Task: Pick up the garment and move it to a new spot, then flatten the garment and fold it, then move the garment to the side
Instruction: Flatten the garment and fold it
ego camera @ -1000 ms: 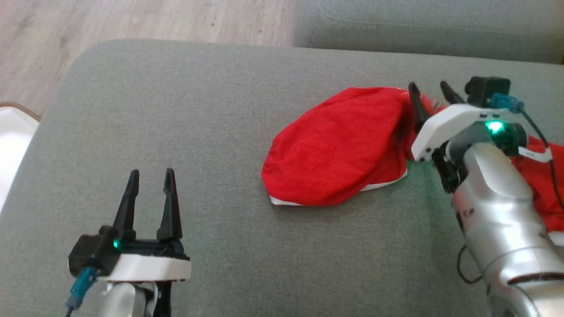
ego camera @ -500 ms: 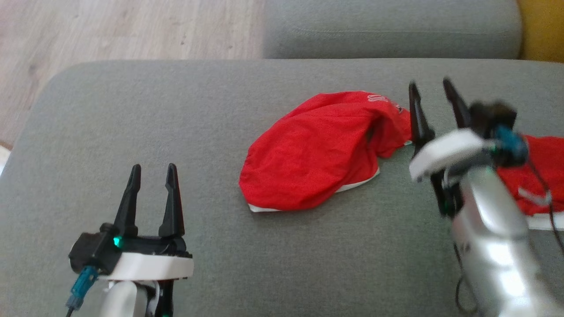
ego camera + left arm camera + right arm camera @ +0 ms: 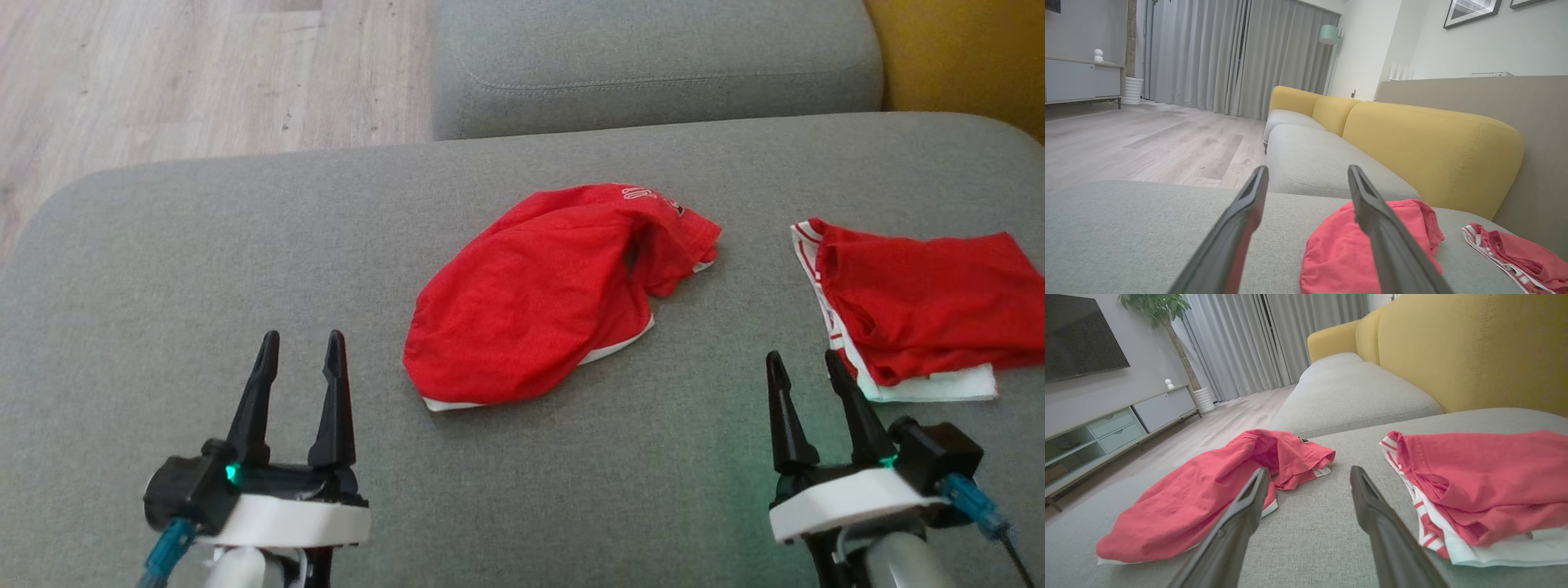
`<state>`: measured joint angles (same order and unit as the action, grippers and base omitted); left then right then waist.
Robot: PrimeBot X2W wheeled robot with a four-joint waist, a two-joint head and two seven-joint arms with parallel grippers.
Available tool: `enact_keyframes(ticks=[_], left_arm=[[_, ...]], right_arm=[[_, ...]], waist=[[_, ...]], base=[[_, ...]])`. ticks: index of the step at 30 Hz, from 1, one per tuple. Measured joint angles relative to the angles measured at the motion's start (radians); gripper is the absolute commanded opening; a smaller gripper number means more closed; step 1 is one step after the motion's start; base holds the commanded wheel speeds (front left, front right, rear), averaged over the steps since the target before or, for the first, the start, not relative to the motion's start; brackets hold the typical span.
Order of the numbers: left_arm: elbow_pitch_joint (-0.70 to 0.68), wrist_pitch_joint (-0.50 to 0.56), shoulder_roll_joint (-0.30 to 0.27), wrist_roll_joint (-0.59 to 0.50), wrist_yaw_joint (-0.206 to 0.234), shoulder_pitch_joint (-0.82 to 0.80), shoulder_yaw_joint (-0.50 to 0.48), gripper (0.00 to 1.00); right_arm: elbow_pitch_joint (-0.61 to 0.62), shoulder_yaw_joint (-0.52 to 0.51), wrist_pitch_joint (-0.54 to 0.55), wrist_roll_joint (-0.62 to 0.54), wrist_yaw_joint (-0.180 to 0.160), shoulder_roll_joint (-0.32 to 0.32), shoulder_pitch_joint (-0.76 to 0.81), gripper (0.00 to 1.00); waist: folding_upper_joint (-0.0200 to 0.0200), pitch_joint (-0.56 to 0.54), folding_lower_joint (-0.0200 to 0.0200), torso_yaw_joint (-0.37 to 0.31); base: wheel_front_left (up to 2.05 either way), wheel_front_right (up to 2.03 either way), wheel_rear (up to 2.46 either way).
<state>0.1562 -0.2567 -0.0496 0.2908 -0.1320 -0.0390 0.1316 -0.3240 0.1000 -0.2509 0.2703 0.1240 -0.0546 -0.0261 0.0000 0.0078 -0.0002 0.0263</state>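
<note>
Garment [image 3: 531, 298] red, crumpled mound, white-trimmed hem

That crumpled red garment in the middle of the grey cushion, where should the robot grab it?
Probably the bunched far-right end of the crumpled red garment, approached from the right by the open right gripper: there the cloth humps up off the cushion, while the rest lies flatter.

I cannot read the white lettering [image 3: 647, 196] on the garment [image 3: 522, 318]: too small. The folded pile [image 3: 922, 302] near the right edge of the cushion [image 3: 245, 245] is cut off by my head view. Its white underlayer [image 3: 931, 385], possibly a second piece, is mostly covered.
</note>
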Motion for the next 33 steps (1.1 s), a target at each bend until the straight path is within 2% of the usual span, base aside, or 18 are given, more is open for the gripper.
enact_keyframes(ticks=[11, 16, 21, 26, 33], left_arm=[[-0.001, 0.0, 0.0, 0.0, 0.0, 0.0, 0.011, 1.0], [-0.002, 0.0, -0.001, -0.001, 0.0, -0.003, 0.02, 1.0], [-0.002, 0.0, -0.001, -0.001, 0.0, -0.022, 0.03, 1.0], [0.002, 0.0, -0.001, 0.002, 0.0, -0.059, 0.052, 1.0], [0.012, 0.0, -0.001, 0.009, 0.0, -0.088, 0.066, 1.0]], right_arm=[[0.027, -0.002, 0.0, -0.003, 0.0, 0.004, -0.007, 1.0], [-0.002, 0.018, 0.002, -0.016, 0.0, 0.004, -0.049, 1.0], [-0.094, 0.021, 0.052, -0.01, 0.0, 0.005, -0.129, 1.0], [-0.281, 0.025, 0.141, -0.027, 0.0, 0.004, -0.251, 1.0], [-0.476, 0.031, 0.161, -0.001, 0.0, 0.003, -0.388, 1.0]], waist=[[0.0, 0.012, 0.0001, -0.002], [0.0, 0.037, 0.0002, 0.014], [0.0, 0.074, 0.0002, 0.04], [0.0, 0.115, 0.0003, 0.083], [0.0, 0.149, 0.0003, 0.137]], base=[[0.0, 0.0, 0.0], [0.0, 0.0, 0.0], [0.0, 0.0, 0.0], [0.0, 0.0, 0.0], [0.0, 0.0, 0.0]])
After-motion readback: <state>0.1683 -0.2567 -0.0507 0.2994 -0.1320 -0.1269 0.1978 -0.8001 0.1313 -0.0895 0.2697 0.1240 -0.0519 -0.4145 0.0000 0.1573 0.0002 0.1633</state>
